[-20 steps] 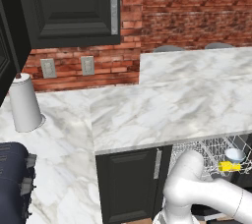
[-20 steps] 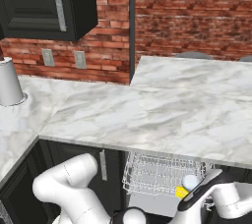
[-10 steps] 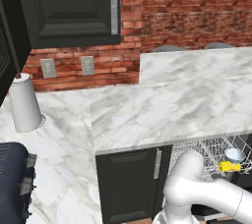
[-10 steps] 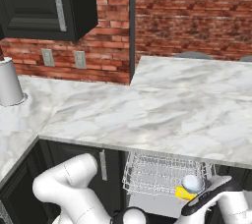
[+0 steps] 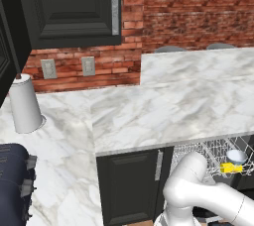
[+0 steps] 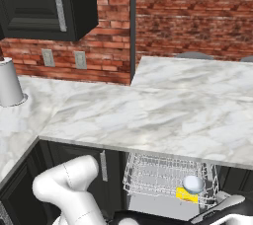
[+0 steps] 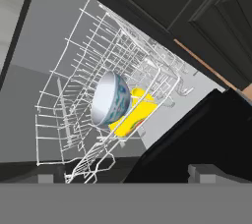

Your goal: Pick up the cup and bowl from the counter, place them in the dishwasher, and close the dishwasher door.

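The pale blue-grey bowl (image 7: 110,99) lies tipped on its side in the dishwasher's white wire rack (image 7: 74,85), leaning against the yellow cup (image 7: 134,116). My gripper (image 7: 129,175) is open, its tips wide apart with nothing between them, a short way back from both. Under the rack lies the dark grey dishwasher door (image 7: 54,36), folded down, with its black bar (image 7: 19,26) at the outer edge. From the base, the rack (image 6: 163,177) juts out below the marble counter (image 6: 163,115), with the bowl (image 6: 192,184) and cup (image 6: 187,195) at its front right. The bowl (image 5: 237,156) and cup (image 5: 231,168) also sit low right.
A black panelled cabinet (image 7: 211,12) stands beside the dishwasher. A paper towel roll (image 5: 25,103) and a dark blue appliance (image 5: 12,180) sit at the counter's left end. My white arm (image 5: 198,193) bends low in front of the cabinet door (image 5: 131,185).
My hand has sunk slightly lower at the right of the rack. The bowl and cup have not moved.
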